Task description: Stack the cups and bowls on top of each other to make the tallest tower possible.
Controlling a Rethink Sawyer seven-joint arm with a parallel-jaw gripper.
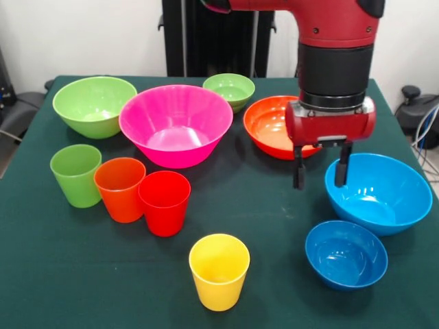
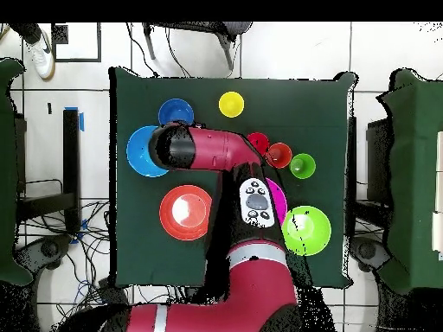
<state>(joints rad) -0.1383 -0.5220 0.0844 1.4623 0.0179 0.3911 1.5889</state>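
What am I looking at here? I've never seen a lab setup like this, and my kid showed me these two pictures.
It is a red and black robot arm at a table with a dark green cloth. One picture looks across the table towards the robot; the other looks straight down from above. The arm's tool hangs open and empty by the rim of the big blue bowl. On the cloth stand six bowls: that one, a small blue bowl, an orange bowl, a pink bowl, a big green bowl and a small green bowl. There are also four cups: green, orange, red and yellow. Nothing is stacked.
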